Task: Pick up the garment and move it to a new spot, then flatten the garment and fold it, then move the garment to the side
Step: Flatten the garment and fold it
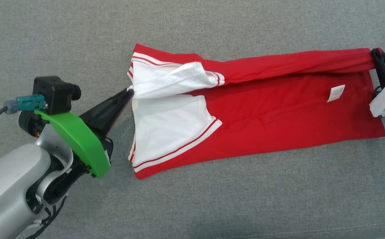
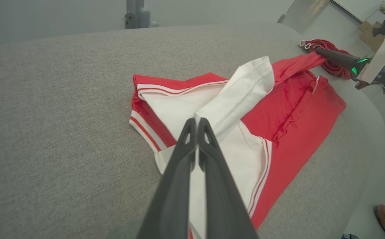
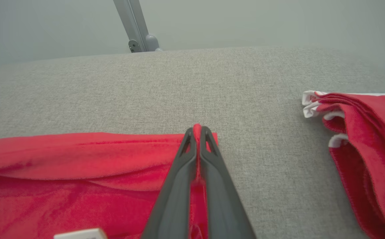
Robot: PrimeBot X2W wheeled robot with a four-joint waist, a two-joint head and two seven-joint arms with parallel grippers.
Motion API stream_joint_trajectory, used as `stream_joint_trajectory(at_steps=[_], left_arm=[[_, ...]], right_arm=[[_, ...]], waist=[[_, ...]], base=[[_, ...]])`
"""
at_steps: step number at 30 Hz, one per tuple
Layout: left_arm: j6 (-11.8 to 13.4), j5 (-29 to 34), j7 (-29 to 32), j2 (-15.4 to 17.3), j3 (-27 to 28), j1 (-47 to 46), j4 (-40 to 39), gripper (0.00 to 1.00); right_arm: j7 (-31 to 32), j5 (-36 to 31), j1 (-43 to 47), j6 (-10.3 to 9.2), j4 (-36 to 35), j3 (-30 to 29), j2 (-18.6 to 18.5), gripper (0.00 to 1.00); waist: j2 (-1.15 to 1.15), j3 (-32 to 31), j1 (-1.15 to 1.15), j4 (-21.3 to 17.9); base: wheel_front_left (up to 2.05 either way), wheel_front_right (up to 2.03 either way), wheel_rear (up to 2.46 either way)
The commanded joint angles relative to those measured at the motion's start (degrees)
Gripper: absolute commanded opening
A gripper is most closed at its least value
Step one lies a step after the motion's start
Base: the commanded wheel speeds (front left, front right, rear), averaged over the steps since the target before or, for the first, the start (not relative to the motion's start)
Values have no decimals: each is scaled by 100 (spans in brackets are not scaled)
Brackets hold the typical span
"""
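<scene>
Closest in, around 8 o'clock in the head view, the left hand (image 1: 130,90) is reaching in past its green plastic guard (image 1: 76,139). Its two dark fingers are pressed together, pinching a white flap of the red and white jersey garment (image 1: 278,109).

The garment itself is lying mid-frame on the grey fabric-covered table (image 1: 212,205). Its long axis is running 9 to 3 o'clock, with the white, stripe-trimmed end pointing at 9 and the plain red hem pointing at 3. A small white label (image 1: 336,93) is showing near the hem, so I'm guessing the inside is facing up.

Out at 3 o'clock, the right hand (image 1: 374,52) is clamping the far red corner, fingers squeezed together on the cloth. With both ends of the far long edge pinched, that edge is getting stretched into a taut roll above the rest. To me that looks like they're setting up a lengthwise fold toward 6 o'clock, and keeping it tight so it doesn't bunch.

Farthest off, in the right wrist view at 3 o'clock, a pile of folded red cloth (image 3: 371,139) is sitting well apart.
</scene>
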Motion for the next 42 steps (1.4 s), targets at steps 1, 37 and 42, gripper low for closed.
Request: stream_joint_trajectory(at_steps=[1, 37, 42], left_arm=[[56, 3, -27, 58, -10, 86, -21, 0], [1565, 2466, -1404, -2048, 2258, 3522, 680, 100], [1365, 3367, -1404, -2629, 2953, 4168, 627, 100]], right_arm=[[-64, 41, 106, -5, -43, -25, -40, 0], [-650, 801, 3097, -4, -1072, -1306, 417, 100], [-695, 725, 3260, -4, -917, -1545, 532, 100]], waist=[[0, 4, 0, 1], [0, -1218, 0, -75], [0, -1345, 0, 134]], base=[[0, 0, 0], [0, 0, 0], [0, 0, 0]])
